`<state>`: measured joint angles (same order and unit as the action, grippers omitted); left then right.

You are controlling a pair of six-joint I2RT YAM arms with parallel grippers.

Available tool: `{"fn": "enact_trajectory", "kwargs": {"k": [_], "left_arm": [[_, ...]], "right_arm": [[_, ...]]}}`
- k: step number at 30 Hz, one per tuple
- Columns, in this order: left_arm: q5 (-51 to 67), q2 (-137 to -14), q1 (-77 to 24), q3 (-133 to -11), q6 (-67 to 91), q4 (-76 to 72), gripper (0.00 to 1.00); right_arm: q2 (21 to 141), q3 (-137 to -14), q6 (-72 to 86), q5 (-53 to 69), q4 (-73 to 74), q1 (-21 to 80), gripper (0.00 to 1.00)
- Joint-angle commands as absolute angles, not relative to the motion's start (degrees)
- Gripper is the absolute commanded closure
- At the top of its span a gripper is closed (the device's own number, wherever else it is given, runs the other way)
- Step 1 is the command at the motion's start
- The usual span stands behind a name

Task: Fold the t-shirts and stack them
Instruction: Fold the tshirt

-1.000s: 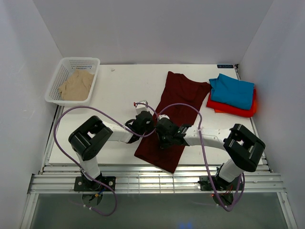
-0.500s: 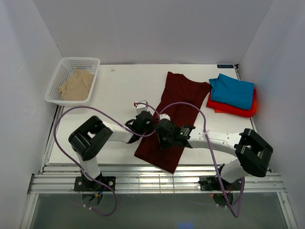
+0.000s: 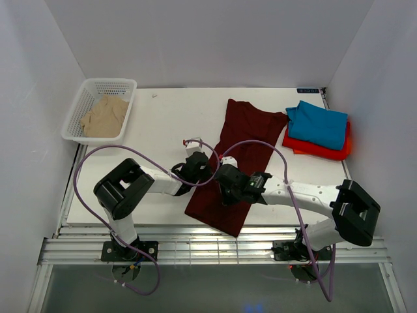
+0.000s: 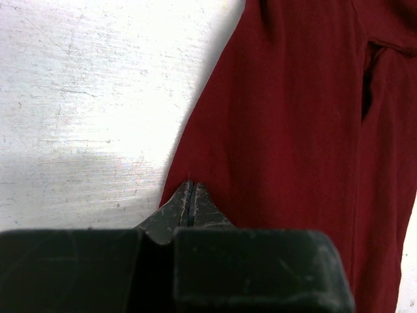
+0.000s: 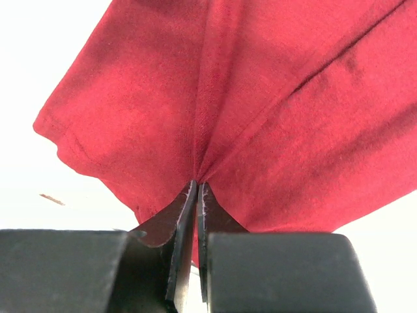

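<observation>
Well off to the left of the maroon shirt [image 3: 249, 130], and towards the far side, you have the basket [image 3: 73, 121] with the beige shirt [image 3: 104, 116] crumpled inside it, not yet dealt with.

Next comes your left gripper [image 4: 189, 188], at the maroon shirt's left edge, a little nearer than its middle. Its jaws are shut tight with the hem running straight into the tips, so it looks to have a thin pinch of that edge and nothing more.

The maroon shirt itself lies flat on the table [image 3: 163, 117] as a long narrow strip. Its long axis runs from the near end, close to the arm bases, away to the far end and leans slightly to the right.

Your right gripper [image 5: 197, 185] sits just right of the left one, over the shirt's width rather than at its edge. Its jaws are closed on a fold of the maroon cloth, with creases fanning out from the tips.

So the two grips sit almost side by side across the strip, with most of the free length lying beyond them and a shorter part behind, towards you. Any fold will likely have to travel along that long axis, and each arm serves its own side of the shirt.

Just right of the shirt's far end, the teal shirt [image 3: 319, 124] lies folded on top of the red-orange shirt [image 3: 315, 150]. Your right arm is the nearer one to that stack.
</observation>
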<state>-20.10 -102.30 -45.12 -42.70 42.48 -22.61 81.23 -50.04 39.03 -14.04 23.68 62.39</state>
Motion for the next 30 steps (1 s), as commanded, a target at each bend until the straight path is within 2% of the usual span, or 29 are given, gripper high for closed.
{"fn": "enact_trajectory", "kwargs": {"k": [1, 3, 4, 5, 6, 7, 15, 17, 19, 20, 21, 22, 30], "left_arm": [[-19.7, -102.1, -45.1, -41.3, 41.9, -18.5, 1.00], [-19.5, -102.1, -45.1, -41.4, 41.9, -18.5, 1.00], [-19.5, -102.0, -45.1, -41.4, 41.9, -18.5, 1.00], [-19.4, -102.0, -45.1, -41.5, 41.7, -18.5, 1.00], [-19.3, -101.9, -45.1, -41.6, 41.5, -18.5, 1.00], [-19.2, -101.6, -45.1, -41.8, 41.1, -18.5, 1.00], [-22.8, -91.3, -46.4, -42.6, 35.1, -17.2, 1.00], [-24.1, -88.7, -46.9, -42.6, 33.7, -16.3, 1.00], [-25.1, -85.3, -48.4, -42.7, 32.6, -15.1, 1.00], [-26.0, -84.1, -49.0, -42.7, 32.3, -14.9, 1.00], [-26.2, -83.2, -50.2, -42.3, 32.1, -14.9, 1.00], [-26.0, -81.8, -50.8, -42.1, 31.9, -14.9, 1.00], [-18.5, -86.7, -53.7, -40.3, 33.6, -15.8, 1.00]], "right_arm": [[79.3, -49.9, 40.6, -14.2, 25.6, 63.4, 0.92], [80.0, -49.5, 40.5, -13.8, 25.4, 63.4, 0.91], [81.3, -49.5, 40.6, -13.5, 25.5, 63.4, 0.87], [82.0, -49.4, 40.4, -13.5, 25.4, 63.5, 0.80], [82.7, -49.4, 40.3, -13.6, 25.3, 63.5, 0.68], [83.8, -49.3, 40.3, -14.5, 25.1, 63.4, 0.64], [84.2, -52.9, 38.9, -22.0, 25.7, 63.5, 0.54], [83.3, -53.2, 39.0, -25.1, 26.0, 63.5, 0.55], [82.7, -52.9, 39.9, -27.5, 26.5, 62.9, 0.63], [82.5, -52.7, 40.3, -28.0, 26.9, 62.5, 0.70], [82.4, -52.2, 40.7, -28.6, 27.2, 61.5, 0.85], [82.1, -51.9, 41.2, -29.6, 27.9, 61.1, 0.91], [82.9, -50.3, 39.7, -33.3, 27.3, 52.9, 0.92]]}}
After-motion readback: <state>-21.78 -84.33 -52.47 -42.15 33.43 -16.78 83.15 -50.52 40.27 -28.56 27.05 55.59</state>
